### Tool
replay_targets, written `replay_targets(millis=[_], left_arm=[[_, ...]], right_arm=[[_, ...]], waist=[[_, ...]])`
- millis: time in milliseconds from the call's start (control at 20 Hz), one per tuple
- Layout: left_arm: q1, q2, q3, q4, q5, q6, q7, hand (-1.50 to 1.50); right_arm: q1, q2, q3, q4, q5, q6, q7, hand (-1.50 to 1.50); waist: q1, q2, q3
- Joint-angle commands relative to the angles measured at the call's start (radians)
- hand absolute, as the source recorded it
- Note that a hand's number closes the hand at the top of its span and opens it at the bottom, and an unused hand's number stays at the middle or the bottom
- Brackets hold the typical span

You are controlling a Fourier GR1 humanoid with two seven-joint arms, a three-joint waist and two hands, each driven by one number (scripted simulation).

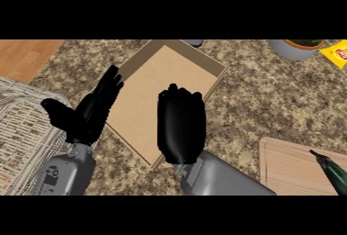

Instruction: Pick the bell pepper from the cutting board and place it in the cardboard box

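Forearms come in from the near edge, and I take things from there outward. At near right sits the cutting board (298, 167), with only a dark green pointed thing (332, 172) on its right part; I see no bell pepper on it. My right hand (181, 128) hangs over the near half of the cardboard box (203, 62), palm down, fingers curled under; I cannot tell whether they are clamped on the pepper, as the hand would hide it. My left hand (88, 112) rests open at the box's left rim, fingers straight and together, thumb out. I judge this the placing step: next calls for lowering into the box and opening the fingers, if the pepper is there. Far right stand a grey pot (295, 48) and a yellow packet (337, 53).
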Motion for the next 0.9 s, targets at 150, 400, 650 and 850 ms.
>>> replay_targets(millis=[150, 400, 650, 850], left_arm=[[-0.001, -0.005, 0.002, 0.015, -0.004, 0.009, 0.003, 0.0], [-0.014, -0.002, 0.003, 0.017, -0.01, 0.012, 0.005, 0.0], [-0.014, -0.008, 0.017, 0.034, -0.014, 0.031, 0.0, 0.0], [0.008, -0.004, 0.019, 0.036, -0.029, 0.037, -0.026, 0.0]], right_arm=[[-0.213, 0.006, -0.08, 0.085, 0.042, -0.038, 0.229, 1.5], [-0.31, 0.006, -0.143, 0.173, 0.007, -0.052, 0.295, 1.5], [-0.404, 0.006, -0.177, 0.261, -0.019, -0.059, 0.356, 1.5], [-0.477, 0.006, -0.191, 0.364, 0.007, -0.042, 0.387, 1.5]], waist=[[-0.015, -0.011, -0.003], [-0.022, -0.001, -0.001], [-0.041, -0.002, -0.001], [-0.06, -0.004, -0.002]])
